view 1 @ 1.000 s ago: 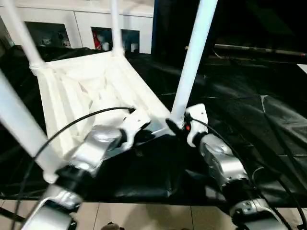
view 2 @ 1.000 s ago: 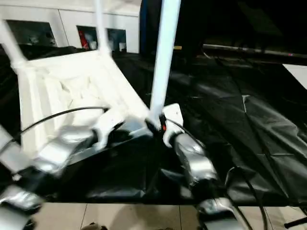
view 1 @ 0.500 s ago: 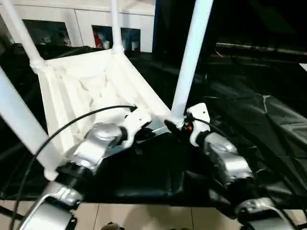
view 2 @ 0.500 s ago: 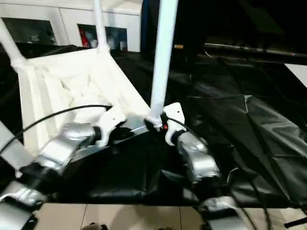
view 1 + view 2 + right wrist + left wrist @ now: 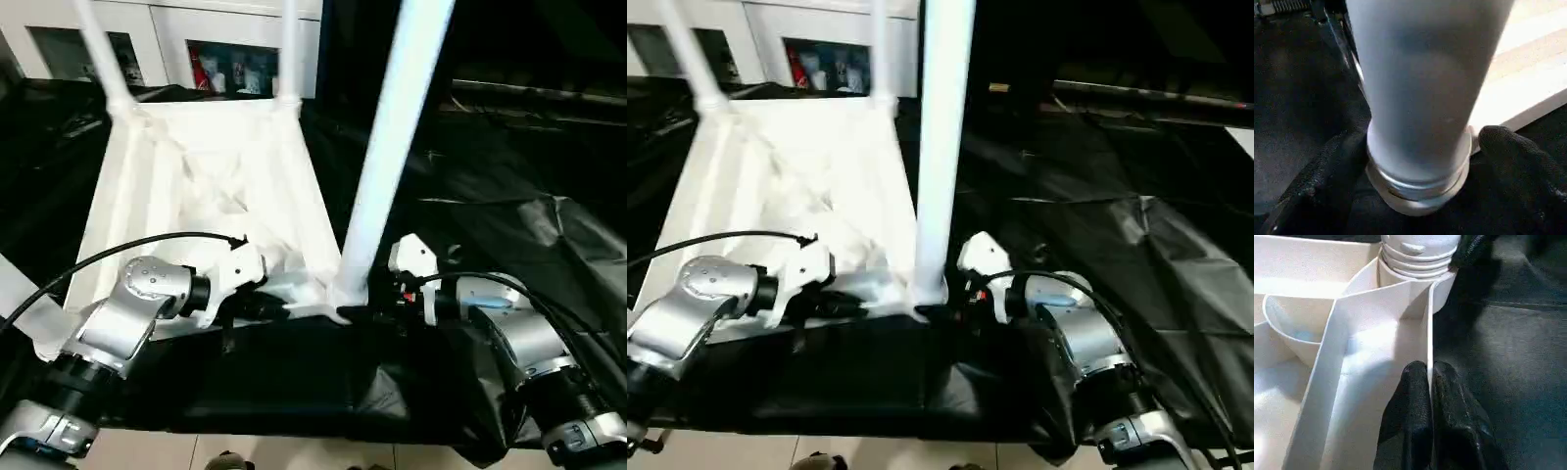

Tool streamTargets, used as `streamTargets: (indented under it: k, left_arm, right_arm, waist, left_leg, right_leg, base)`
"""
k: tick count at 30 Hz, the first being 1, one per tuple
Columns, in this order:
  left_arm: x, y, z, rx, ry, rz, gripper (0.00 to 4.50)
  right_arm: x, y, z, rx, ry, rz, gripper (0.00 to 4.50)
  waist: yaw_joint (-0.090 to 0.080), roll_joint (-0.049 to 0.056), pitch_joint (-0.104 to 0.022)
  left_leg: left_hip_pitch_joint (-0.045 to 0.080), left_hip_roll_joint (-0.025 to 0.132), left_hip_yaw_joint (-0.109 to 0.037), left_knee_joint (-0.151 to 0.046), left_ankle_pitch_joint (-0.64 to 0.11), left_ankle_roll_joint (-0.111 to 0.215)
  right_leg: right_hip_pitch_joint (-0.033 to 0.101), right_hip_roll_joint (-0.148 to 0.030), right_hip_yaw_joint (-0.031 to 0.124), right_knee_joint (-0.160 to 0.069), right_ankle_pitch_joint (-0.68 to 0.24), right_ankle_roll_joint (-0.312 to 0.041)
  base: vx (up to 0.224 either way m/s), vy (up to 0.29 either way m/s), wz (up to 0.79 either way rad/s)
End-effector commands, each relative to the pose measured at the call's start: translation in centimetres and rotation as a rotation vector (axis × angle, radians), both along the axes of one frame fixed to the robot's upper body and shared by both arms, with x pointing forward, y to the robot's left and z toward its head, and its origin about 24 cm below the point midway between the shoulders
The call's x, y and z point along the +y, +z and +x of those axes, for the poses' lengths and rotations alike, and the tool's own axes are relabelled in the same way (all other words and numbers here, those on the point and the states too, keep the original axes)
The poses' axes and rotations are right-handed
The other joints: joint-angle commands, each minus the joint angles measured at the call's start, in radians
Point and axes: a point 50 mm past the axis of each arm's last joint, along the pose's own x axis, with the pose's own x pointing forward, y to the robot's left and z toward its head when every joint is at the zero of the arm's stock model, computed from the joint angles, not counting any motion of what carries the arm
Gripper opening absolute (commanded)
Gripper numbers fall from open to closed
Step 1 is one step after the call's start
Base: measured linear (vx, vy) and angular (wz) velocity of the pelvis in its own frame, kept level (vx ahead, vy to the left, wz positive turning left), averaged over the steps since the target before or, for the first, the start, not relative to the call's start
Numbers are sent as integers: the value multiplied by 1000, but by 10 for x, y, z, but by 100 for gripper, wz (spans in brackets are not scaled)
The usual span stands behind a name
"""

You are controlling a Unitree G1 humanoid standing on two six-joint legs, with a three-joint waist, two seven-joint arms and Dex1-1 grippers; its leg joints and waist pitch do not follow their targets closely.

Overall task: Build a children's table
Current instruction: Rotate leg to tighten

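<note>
The children's table lies upside down, its white ribbed top (image 5: 206, 186) on a black sheet with legs standing up from the corner sockets. My left gripper (image 5: 1430, 382) is shut on a thin upright wall of the top, right by the near right socket (image 5: 1418, 254). My right gripper (image 5: 1422, 142) stands open around the foot of the near right leg (image 5: 392, 147). One finger (image 5: 1327, 181) lies close against the leg. The other finger (image 5: 1518, 166) stands a little off it.
Two far legs (image 5: 103, 49) (image 5: 289, 49) and the near left leg (image 5: 15, 284) rise around the top. A white cabinet (image 5: 225, 29) with glass fronts stands behind. Crumpled black sheet (image 5: 509, 196) covers the surface to the right, and pale floor (image 5: 294, 455) shows below its front edge.
The table has turned on the sheet, its far end swinging to the right. My right gripper's fingers have spread wider around the leg's foot. The left gripper keeps its pinch on the top's wall.
</note>
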Motion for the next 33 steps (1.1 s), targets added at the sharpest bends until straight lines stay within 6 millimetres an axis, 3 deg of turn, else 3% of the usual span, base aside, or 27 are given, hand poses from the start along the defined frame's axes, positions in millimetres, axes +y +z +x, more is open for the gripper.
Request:
streamTargets:
  k: [1,3,5,9,12,20,22,23,24,25,26,27,28,30,31,33]
  left_arm:
    - [-7,-12,-9,71,-44,-24,0]
    - [-7,-12,-9,71,-40,-27,0]
    - [-7,-13,-8,69,-38,-27,0]
    - [-9,-13,-8,73,-39,-29,0]
    - [-9,-13,-8,74,-38,-30,0]
    - [-11,-15,-6,62,-10,-28,0]
    - [-13,-20,1,21,58,1,0]
    - [-15,-23,5,4,101,14,0]
    - [-19,-26,8,-11,148,11,0]
    - [-28,-30,12,-11,201,-11,0]
    - [-28,-30,12,-11,201,-11,0]
    - [-44,-35,17,-17,269,-36,0]
    - [-44,-35,17,-17,269,-36,0]
    - [-68,-40,24,-32,337,-38,0]
    - [-73,-40,26,-39,348,-37,0]
    - [-83,-39,29,-48,341,-33,0]
  right_arm:
    - [0,2,3,-7,7,-17,378]
    - [2,2,4,-7,-2,-12,368]
    - [4,2,5,-3,-5,-2,356]
    - [5,2,4,3,0,15,317]
    - [5,2,4,10,5,21,283]
    - [5,-6,4,14,-44,29,275]
    - [5,-11,9,-6,-133,24,275]
    - [5,-14,12,-15,-197,26,275]
    - [6,-17,16,-15,-273,38,275]
    - [9,-21,20,4,-382,75,274]
    - [9,-21,20,4,-382,75,274]
    - [17,-27,24,37,-541,119,274]
    - [17,-27,24,37,-541,119,274]
    - [35,-31,26,77,-698,173,274]
    - [41,-31,26,80,-707,180,274]
    - [57,-29,24,51,-667,186,274]
  waist:
    - [-2,-3,-58]
    - [-4,-5,-56]
    - [-4,-6,-58]
    - [-3,-3,-61]
    - [-3,-4,-61]
    - [-4,-4,-61]
    - [-6,-6,-57]
    - [-6,-4,-51]
    - [-7,-4,-46]
    - [-7,-6,-47]
    - [-8,-8,-44]
    - [-10,-8,-45]
    - [-11,-8,-44]
    - [-12,-6,-47]
    - [-7,-3,-48]
    - [-5,-3,-51]
  left_leg:
    - [14,39,-14,-56,-134,68]
    - [16,40,-15,-58,-153,47]
    - [15,39,-15,-57,-146,44]
    - [16,38,-14,-53,-105,58]
    - [15,38,-13,-52,-108,63]
    - [15,37,-13,-52,-110,62]
    - [15,38,-14,-54,-141,51]
    - [18,38,-14,-59,-183,32]
    - [21,37,-18,-63,-233,10]
    - [23,37,-19,-64,-248,1]
    - [28,38,-22,-67,-275,-16]
    - [28,36,-25,-69,-288,-22]
    - [26,36,-27,-71,-286,-24]
    - [31,36,-26,-70,-287,-22]
    - [36,34,-25,-69,-289,-21]
    - [33,33,-26,-69,-282,-11]
  right_leg:
    - [50,-65,51,-59,-104,-233]
    - [49,-66,52,-64,-154,-215]
    - [49,-66,53,-62,-148,-211]
    - [50,-63,53,-53,-69,-227]
    - [51,-64,53,-54,-71,-230]
    - [50,-63,52,-54,-82,-230]
    - [49,-65,53,-62,-132,-221]
    - [44,-68,53,-72,-208,-209]
    - [46,-71,53,-82,-313,-182]
    - [46,-72,53,-87,-355,-167]
    - [41,-72,53,-95,-421,-147]
    - [41,-75,54,-98,-465,-125]
    - [41,-74,54,-99,-477,-116]
    - [35,-73,56,-105,-481,-96]
    - [29,-71,57,-105,-474,-94]
    - [31,-72,58,-105,-463,-87]
  base:
    - [0,0,0]
    - [0,0,0]
    - [0,0,0]
    - [0,0,0]
    - [0,0,0]
    - [0,0,0]
    - [0,0,0]
    - [0,0,0]
    - [0,0,0]
    - [0,0,0]
    - [0,0,0]
    - [0,0,0]
    - [0,0,0]
    - [0,0,0]
    - [0,0,0]
    - [0,0,0]
